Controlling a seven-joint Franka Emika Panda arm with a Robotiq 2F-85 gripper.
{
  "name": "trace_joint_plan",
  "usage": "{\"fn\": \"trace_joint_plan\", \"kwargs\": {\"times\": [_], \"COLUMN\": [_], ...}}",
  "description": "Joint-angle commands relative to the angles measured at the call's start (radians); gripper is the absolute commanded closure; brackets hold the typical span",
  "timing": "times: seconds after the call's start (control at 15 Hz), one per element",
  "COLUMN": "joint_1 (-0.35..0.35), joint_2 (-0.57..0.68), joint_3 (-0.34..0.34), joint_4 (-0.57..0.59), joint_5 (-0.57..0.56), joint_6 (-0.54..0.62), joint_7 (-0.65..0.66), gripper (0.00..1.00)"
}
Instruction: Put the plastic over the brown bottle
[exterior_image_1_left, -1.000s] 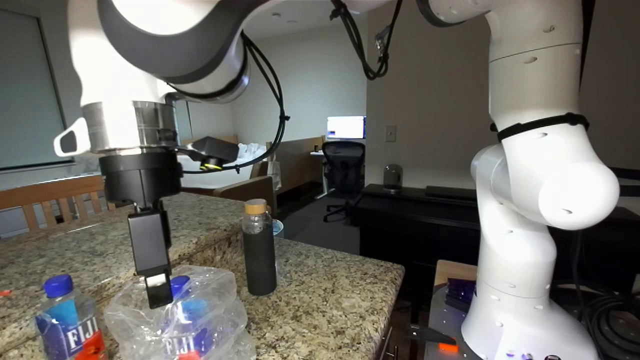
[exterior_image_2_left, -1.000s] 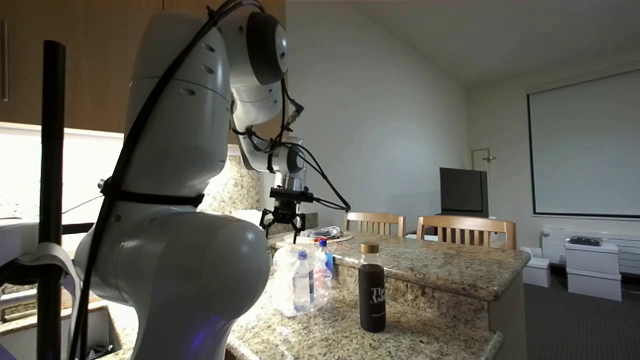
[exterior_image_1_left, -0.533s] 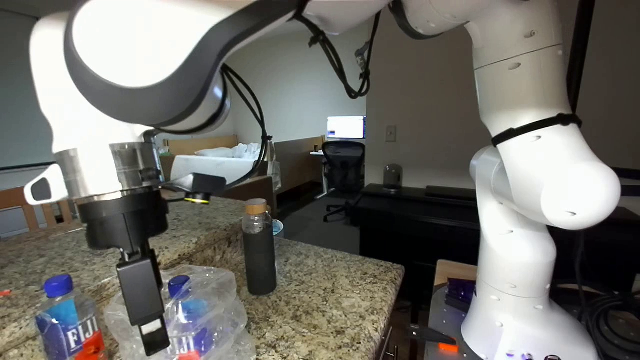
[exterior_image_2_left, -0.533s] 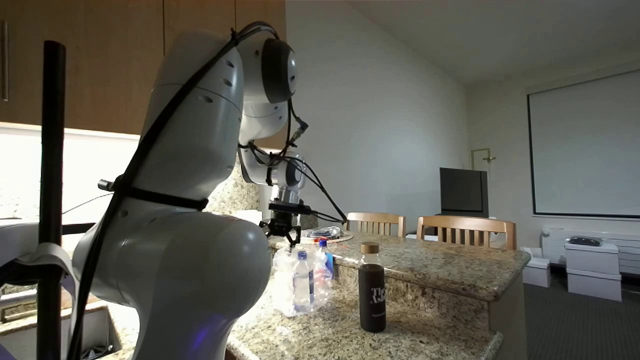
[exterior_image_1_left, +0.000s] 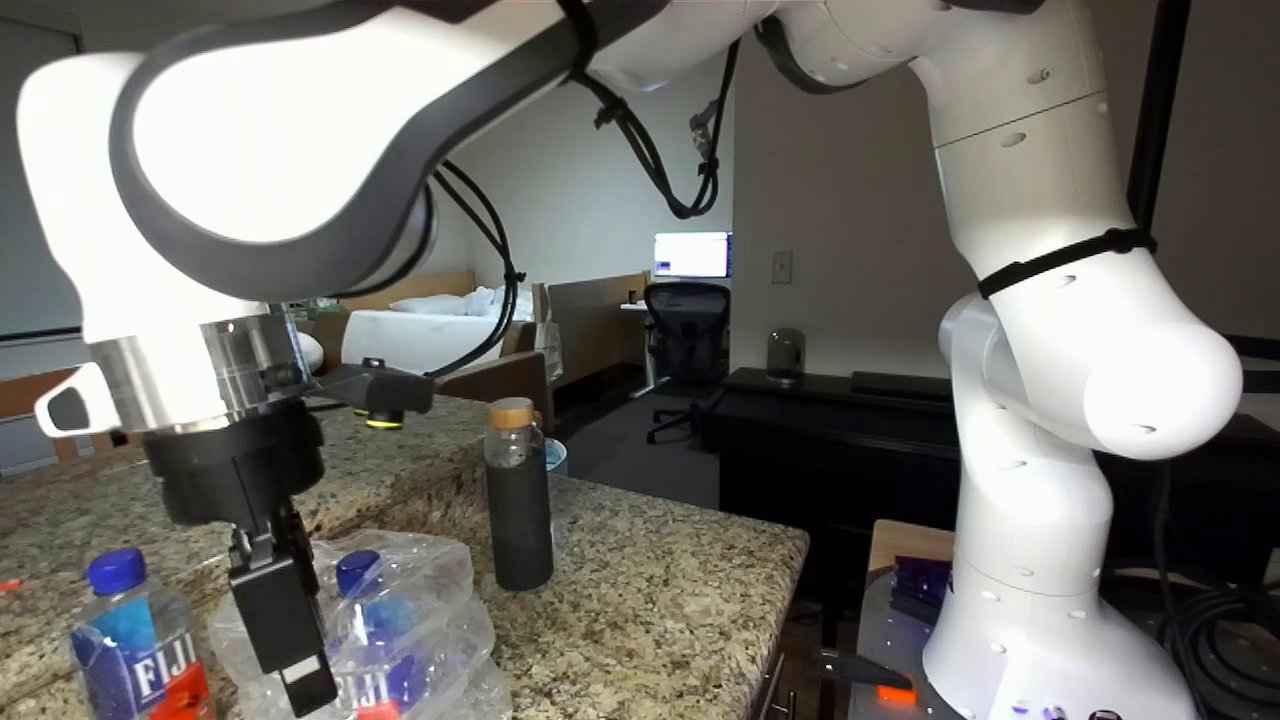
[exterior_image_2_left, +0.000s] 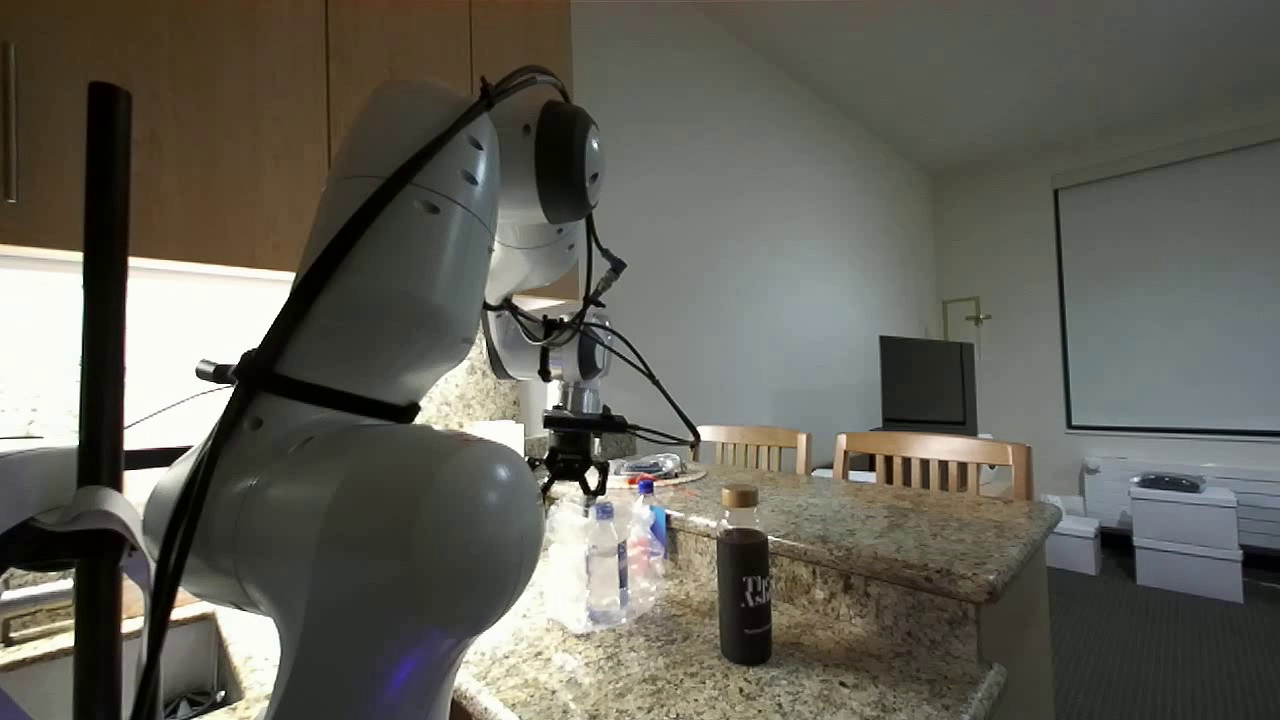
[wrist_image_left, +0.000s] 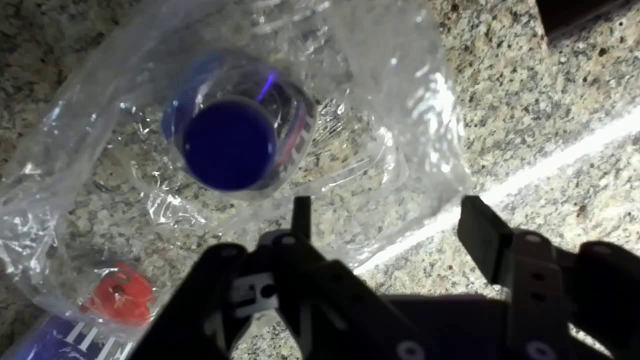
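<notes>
The clear crinkled plastic (exterior_image_1_left: 455, 610) is draped around an upright blue-capped water bottle (exterior_image_1_left: 358, 572) on the counter. The plastic also shows in the wrist view (wrist_image_left: 425, 110) and in an exterior view (exterior_image_2_left: 645, 585). The brown bottle (exterior_image_1_left: 520, 525), dark with a tan cap, stands upright apart from the plastic; it also shows in an exterior view (exterior_image_2_left: 745, 600). My gripper (wrist_image_left: 382, 207) is open, pointing down, its jaws spread over the plastic's edge beside the blue cap. In an exterior view my gripper (exterior_image_1_left: 312, 690) overlaps the plastic; whether it touches it I cannot tell.
A second water bottle (exterior_image_1_left: 140, 640) stands beside the plastic; its label shows in the wrist view (wrist_image_left: 70, 342). A raised granite ledge (exterior_image_2_left: 860, 520) runs behind the bottles. A plate with bagged items (exterior_image_2_left: 655, 468) lies on the ledge. The counter's edge (exterior_image_1_left: 790, 590) is past the brown bottle.
My gripper has come down to the plastic, shifting toward the left edge in an exterior view. Most of the descent is in the earlier half second. The bottles and the plastic have not moved.
</notes>
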Motion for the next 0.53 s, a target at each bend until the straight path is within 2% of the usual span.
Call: {"fn": "trace_joint_plan", "kwargs": {"times": [0.0,0.33,0.47], "joint_1": [0.008,0.006,0.000], "joint_2": [-0.014,-0.006,-0.005], "joint_3": [-0.007,-0.016,-0.020], "joint_4": [0.012,0.022,0.015], "joint_5": [-0.027,-0.015,-0.005], "joint_6": [-0.015,-0.039,-0.049], "joint_7": [0.064,0.129,0.142], "gripper": [0.53,0.85,0.91]}}
